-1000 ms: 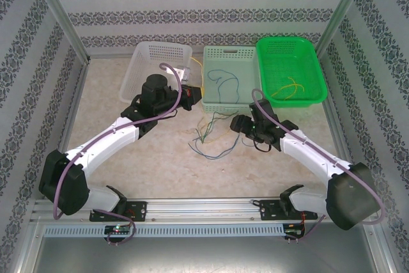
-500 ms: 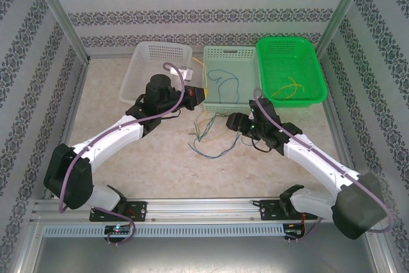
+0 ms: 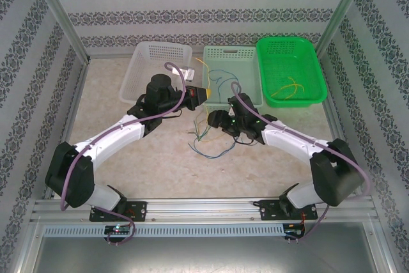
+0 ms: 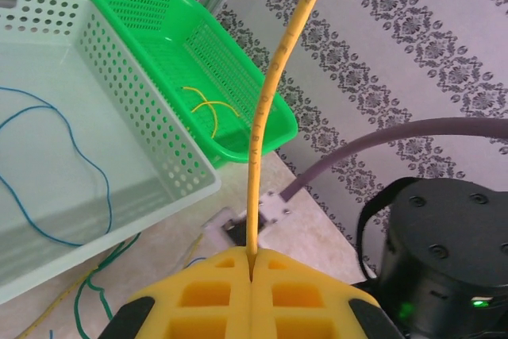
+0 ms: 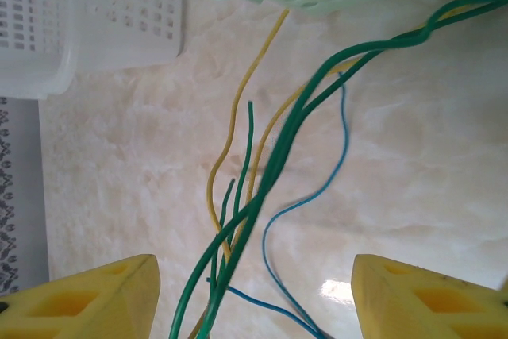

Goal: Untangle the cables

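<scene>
Marbled table (image 3: 160, 158), with two arms reaching over it. Along the far edge, three baskets in a row: white basket (image 3: 153, 68) on the left, mint basket (image 3: 229, 71) in the middle, bright green basket (image 3: 291, 65) on the right.

Left gripper (image 4: 251, 263): pinched shut on one yellow cable (image 4: 266, 117), which rises from between the yellow pads (image 4: 214, 295) and leaves the left wrist view at the top. From above, just beside the near left corner of the mint basket.

Right gripper (image 5: 254, 299): spread wide, one pad on either side of the tangle (image 5: 270, 164), touching neither. From above, just in front of the mint basket, over the tangle's right side.

Tangle: loose on the table in front of the mint basket. Three colours in it:
- green strands twisted round one another, number hard to tell at the twist
- at least two yellow
- two thin blue runs, perhaps one looped cable

Elsewhere:
- in the mint basket, one blue cable (image 4: 75, 156), lying in loose curves
- in the bright green basket, two short yellow pieces (image 4: 208, 109), crossed
</scene>
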You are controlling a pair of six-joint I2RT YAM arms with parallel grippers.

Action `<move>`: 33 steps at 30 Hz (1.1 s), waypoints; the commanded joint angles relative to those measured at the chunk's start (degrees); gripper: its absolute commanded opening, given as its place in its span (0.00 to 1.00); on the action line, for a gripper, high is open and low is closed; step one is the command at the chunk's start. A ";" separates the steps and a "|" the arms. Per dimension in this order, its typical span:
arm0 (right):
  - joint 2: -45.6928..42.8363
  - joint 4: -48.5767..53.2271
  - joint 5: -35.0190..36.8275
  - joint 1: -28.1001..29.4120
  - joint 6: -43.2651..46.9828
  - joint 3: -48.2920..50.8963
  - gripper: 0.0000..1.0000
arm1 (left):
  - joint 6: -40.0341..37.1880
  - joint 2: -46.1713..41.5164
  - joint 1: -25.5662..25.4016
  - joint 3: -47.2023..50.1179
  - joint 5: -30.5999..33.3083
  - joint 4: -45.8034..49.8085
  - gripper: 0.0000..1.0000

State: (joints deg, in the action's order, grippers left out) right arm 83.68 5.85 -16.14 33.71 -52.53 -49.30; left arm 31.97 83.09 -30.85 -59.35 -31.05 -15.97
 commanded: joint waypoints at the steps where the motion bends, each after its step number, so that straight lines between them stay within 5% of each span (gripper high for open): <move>1: 3.33 -2.86 -2.32 1.56 -1.74 -2.91 0.64 | -0.93 1.00 -0.71 -0.68 -2.34 -3.90 0.00; 7: 9.48 -4.20 -3.41 2.43 -2.75 -4.55 0.55 | -1.20 0.02 -0.76 -0.70 -2.35 -5.43 0.00; 15: 12.52 -2.79 1.26 3.20 -2.61 -5.98 0.09 | -0.78 -1.35 -0.76 -0.16 -2.25 -7.76 0.00; 24: 14.36 -0.57 9.09 4.32 -6.68 -1.36 0.03 | -3.90 -7.33 0.08 -8.41 -1.86 0.33 0.00; 33: 18.30 -5.99 10.62 4.39 -12.35 -0.34 0.00 | -0.20 -12.71 0.35 -8.40 -1.42 -1.87 0.00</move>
State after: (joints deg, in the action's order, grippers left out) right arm 99.15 -3.29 -9.17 37.41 -64.10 -51.57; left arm 30.55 75.70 -31.09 -64.66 -33.41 -10.35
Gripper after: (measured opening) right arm 0.089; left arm 0.049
